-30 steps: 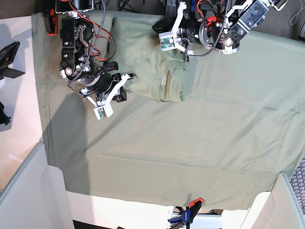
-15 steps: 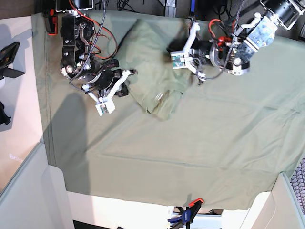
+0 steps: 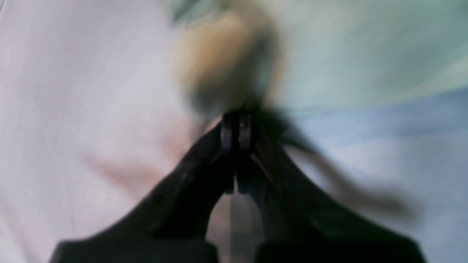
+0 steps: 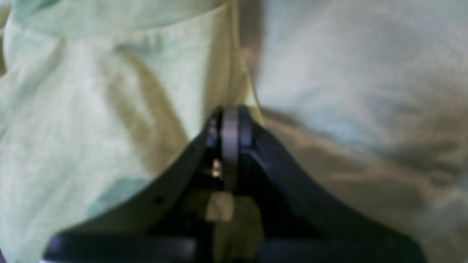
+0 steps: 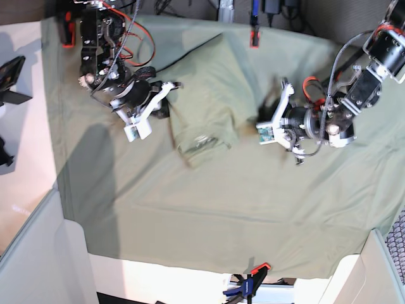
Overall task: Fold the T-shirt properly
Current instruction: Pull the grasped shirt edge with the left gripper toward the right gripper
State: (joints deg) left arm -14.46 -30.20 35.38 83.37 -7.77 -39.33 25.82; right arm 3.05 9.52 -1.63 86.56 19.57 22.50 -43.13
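The pale green T-shirt (image 5: 212,88) lies bunched at the back middle of the tablecloth (image 5: 209,209), with its ribbed collar (image 5: 201,142) toward the front. My right gripper (image 5: 168,107) is at the shirt's left edge. In the right wrist view it (image 4: 229,117) is shut on a hemmed fold of the shirt (image 4: 109,95). My left gripper (image 5: 261,117) is at the shirt's right edge. In the blurred left wrist view its fingers (image 3: 236,124) are shut, with a tan lump of cloth (image 3: 223,62) at the tips.
Red clamps (image 5: 253,38) (image 5: 68,35) hold the tablecloth at the back edge, and a blue-and-red clamp (image 5: 250,282) holds it at the front. White panels (image 5: 38,253) stand at the front left. A black device (image 5: 11,76) sits far left.
My left gripper swung from the back edge to the right and forward, staying at the shirt's right edge. The shirt's collar end slid forward and left. My right gripper shifted slightly back.
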